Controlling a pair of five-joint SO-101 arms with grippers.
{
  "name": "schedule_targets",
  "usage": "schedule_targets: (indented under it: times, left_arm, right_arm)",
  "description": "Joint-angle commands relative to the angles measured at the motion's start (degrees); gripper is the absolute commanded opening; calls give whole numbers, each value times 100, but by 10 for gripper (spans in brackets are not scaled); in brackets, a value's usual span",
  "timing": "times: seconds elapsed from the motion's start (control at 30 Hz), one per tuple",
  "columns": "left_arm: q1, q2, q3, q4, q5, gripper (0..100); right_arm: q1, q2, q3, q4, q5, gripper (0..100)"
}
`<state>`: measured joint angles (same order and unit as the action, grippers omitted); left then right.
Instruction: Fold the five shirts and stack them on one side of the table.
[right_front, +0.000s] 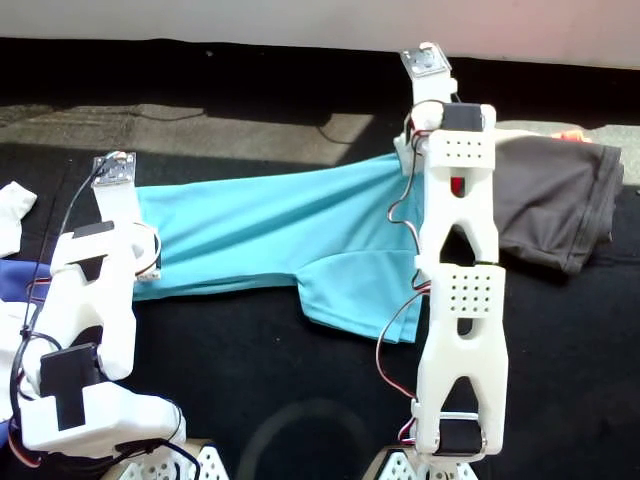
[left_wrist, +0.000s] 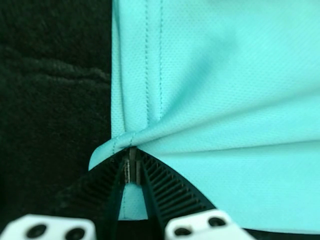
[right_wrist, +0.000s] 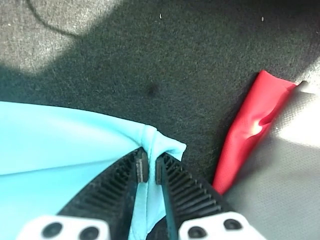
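- My left gripper is closed narrow on the turquoise shirt, with a fold of its stitched hem pinched between the jaws.
- My right gripper is also clamped narrow. It holds a bunched corner of the same shirt at the opposite end.
- The relation that matters is that the shirt's long axis runs straight from one gripper to the other, across the table. Each arm has its own end, so neither is nearer than the other.
- From my left gripper, the cloth spreads away toward my right gripper. From my right gripper, it spreads back toward my left.
- One loose flap, which looks like a sleeve, lies off the line between my grippers on the side nearer my arm bases, closer to my right arm than my left.
- The folded dark grey shirt sits just beside my right gripper on its outer side. A red shirt lies against it, apart from the pinched corner.
- A white shirt and a blue shirt lie beyond my left arm on its outer side.
- My judgement is that the next fold needs both ends moved together and kept level, so the edge between my grippers stays straight.
- The pile appears to be on my right, so the folded shirt would probably end up there.
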<state>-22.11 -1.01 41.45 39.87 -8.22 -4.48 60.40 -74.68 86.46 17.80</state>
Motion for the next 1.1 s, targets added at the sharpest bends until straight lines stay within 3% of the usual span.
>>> schedule_targets:
  times: [0.0, 0.23, 0.67, 0.83, 1.07]
  left_arm:
    - [92, -84, 22, -70, 18, 9]
    - [92, -84, 22, -70, 18, 9]
    - [92, -84, 22, -70, 18, 9]
    - [92, -84, 40, -132, 18, 9]
    - [92, -84, 40, -132, 18, 9]
  right_arm:
    - [163, -66, -224, -84, 70, 11]
    - [163, -233, -708, 796, 53, 194]
    - [-189, -611, -1429, 1481, 53, 194]
    - [-576, -1921, 110, 1490, 53, 194]
    - [-1429, -4567, 4725, 1437, 404, 194]
